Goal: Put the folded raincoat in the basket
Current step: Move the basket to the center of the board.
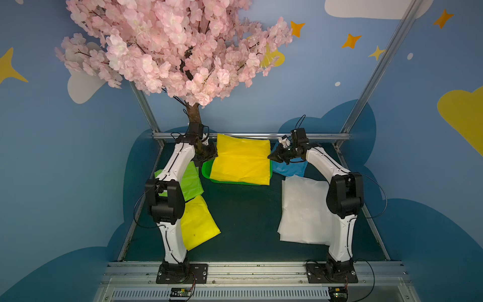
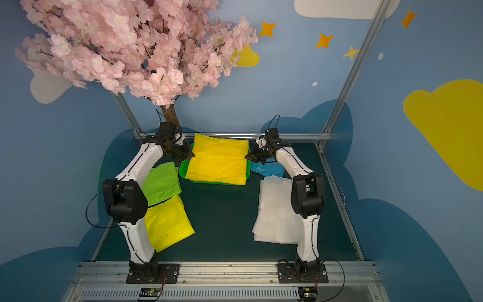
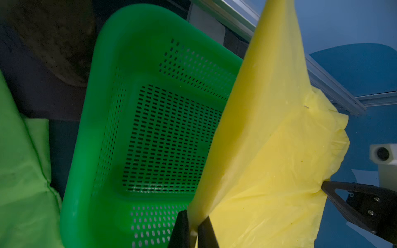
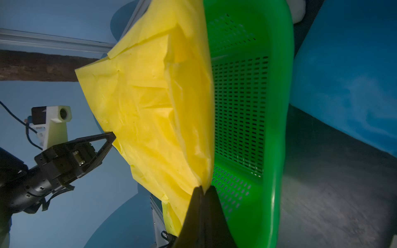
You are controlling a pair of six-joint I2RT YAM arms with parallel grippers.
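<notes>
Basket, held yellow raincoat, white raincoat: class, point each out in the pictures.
basket (image 3: pixel 83 139), left wrist view, on its rolled rim
held yellow raincoat (image 1: pixel 241 159), in a top view, middle of its upper face
white raincoat (image 1: pixel 303 209), in a top view, its centre

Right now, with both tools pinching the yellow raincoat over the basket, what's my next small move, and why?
Probably lower both together: the left tool and right tool are shut on the yellow raincoat, holding it above the basket, not yet inside.
</notes>
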